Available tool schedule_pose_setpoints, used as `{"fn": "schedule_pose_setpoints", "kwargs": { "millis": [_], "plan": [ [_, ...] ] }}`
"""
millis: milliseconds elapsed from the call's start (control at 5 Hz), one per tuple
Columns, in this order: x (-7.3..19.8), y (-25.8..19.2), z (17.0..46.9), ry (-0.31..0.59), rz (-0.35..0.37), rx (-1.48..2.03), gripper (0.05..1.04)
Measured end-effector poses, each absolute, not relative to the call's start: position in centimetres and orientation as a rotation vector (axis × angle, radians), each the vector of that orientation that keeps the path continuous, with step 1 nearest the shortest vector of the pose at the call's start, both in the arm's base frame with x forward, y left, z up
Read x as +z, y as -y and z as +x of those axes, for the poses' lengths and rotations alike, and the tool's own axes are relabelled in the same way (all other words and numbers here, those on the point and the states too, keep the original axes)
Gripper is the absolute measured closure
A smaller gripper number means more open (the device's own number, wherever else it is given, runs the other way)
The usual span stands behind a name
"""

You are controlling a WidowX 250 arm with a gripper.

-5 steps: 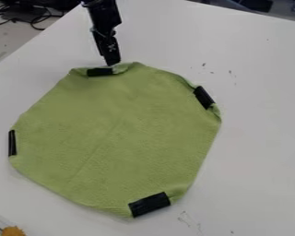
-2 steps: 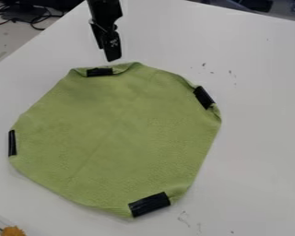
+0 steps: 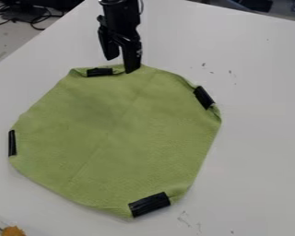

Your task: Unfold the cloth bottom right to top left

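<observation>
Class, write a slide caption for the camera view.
Black two-finger end effector, open, at the far edge of a spread green cloth with four black patches, on a white table.

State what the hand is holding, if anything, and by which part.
Nothing is held: the hand is open at the far edge of the green cloth.

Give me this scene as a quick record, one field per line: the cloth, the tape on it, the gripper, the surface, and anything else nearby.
Cloth: green, spread mostly flat
Tape: four black strips at its edges
Gripper: open, at the cloth's far edge, beside the far strip
Surface: white table
Nearby: cables beyond the table, top left
</observation>
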State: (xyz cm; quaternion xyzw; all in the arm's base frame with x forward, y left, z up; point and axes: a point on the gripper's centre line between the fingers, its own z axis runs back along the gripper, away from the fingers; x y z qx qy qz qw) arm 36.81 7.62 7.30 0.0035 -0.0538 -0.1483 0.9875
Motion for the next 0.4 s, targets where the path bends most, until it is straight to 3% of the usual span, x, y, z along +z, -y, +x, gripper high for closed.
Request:
{"fn": "schedule_pose_setpoints", "kwargs": {
  "millis": [200, 400],
  "plan": [
    [8.3, -5.0, 33.6, 0.137, 0.049, -0.174, 0.083],
    [8.6, -3.6, 30.9, 0.157, 0.046, -0.116, 0.083]
  ]
}}
